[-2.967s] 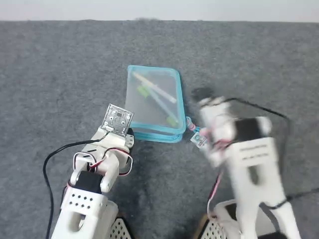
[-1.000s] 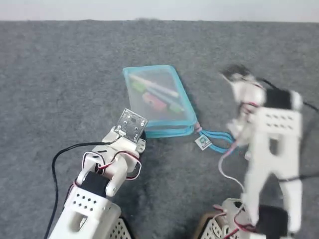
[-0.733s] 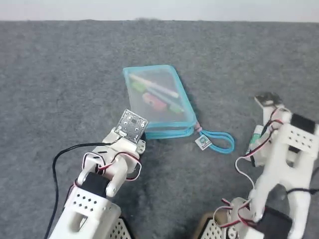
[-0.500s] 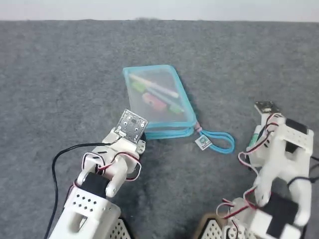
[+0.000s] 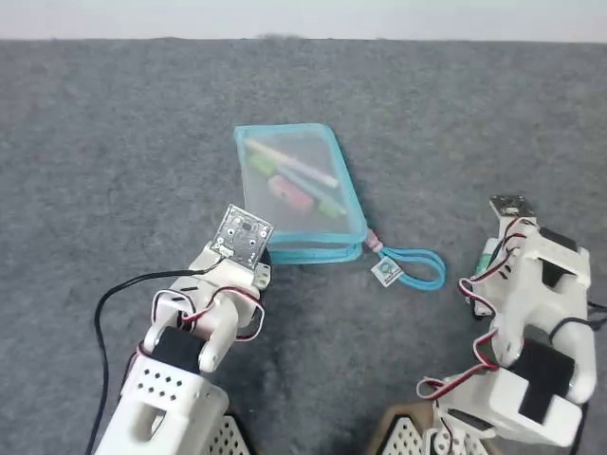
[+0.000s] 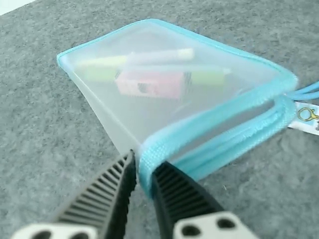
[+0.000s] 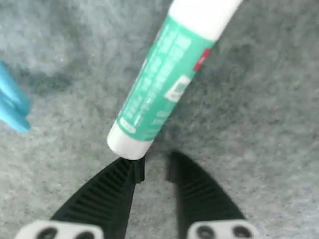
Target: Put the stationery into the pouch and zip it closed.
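Observation:
A clear pouch (image 5: 299, 194) with a teal zip edge lies mid-table. Inside it are a pink eraser (image 5: 292, 192) and a few pens. My left gripper (image 6: 143, 174) is shut on the pouch (image 6: 174, 99), pinching the teal edge at its near corner. A blue cord loop (image 5: 417, 265) with a small tag (image 5: 385, 272) trails from the pouch's right corner. The right arm (image 5: 531, 284) is folded back at the right. My right gripper (image 7: 152, 162) is down at the carpet, its fingers almost together with nothing between them. A green and white glue stick (image 7: 164, 79) lies just past its tips.
Grey carpet (image 5: 123, 123) covers the whole table. The glue stick (image 5: 487, 258) lies on it beside the right arm, apart from the pouch. A black cable (image 5: 109, 303) runs along the left arm.
The right arm let go of the cord loop and drew back to the near right. The pouch turned anticlockwise earlier and now lies still. The left gripper keeps its hold.

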Robot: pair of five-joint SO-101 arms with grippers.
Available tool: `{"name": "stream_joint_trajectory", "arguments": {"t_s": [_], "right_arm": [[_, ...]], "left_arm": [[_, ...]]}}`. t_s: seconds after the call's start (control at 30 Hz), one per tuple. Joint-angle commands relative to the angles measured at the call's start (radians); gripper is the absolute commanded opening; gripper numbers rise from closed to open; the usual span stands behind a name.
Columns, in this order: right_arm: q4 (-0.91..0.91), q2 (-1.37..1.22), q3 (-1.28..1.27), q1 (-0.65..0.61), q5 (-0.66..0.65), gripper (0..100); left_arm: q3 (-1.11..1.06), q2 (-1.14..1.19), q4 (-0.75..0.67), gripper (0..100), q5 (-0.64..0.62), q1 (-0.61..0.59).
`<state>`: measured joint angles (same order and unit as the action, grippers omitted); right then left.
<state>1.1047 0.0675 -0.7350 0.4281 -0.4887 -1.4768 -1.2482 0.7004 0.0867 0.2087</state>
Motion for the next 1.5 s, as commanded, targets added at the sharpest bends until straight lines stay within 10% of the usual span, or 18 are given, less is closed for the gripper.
{"name": "stream_joint_trajectory", "arguments": {"t_s": [0.0, 0.43, 0.8, 1.47], "right_arm": [[0.001, 0.002, 0.072, 0.039, 0.005, 0.7], [0.291, 0.001, 0.470, 0.188, -0.054, 0.6], [0.325, 0.010, 0.364, -0.094, 0.169, 14.8], [-0.096, -0.048, 0.066, -0.028, 0.216, 0.7]], "left_arm": [[0.012, 0.000, -0.025, 1, -0.008, -0.005], [0.013, 0.000, -0.025, 1, -0.008, -0.002], [0.013, 0.000, -0.026, 1, -0.008, -0.005], [0.005, 0.000, -0.021, 1, -0.006, -0.006]]}}
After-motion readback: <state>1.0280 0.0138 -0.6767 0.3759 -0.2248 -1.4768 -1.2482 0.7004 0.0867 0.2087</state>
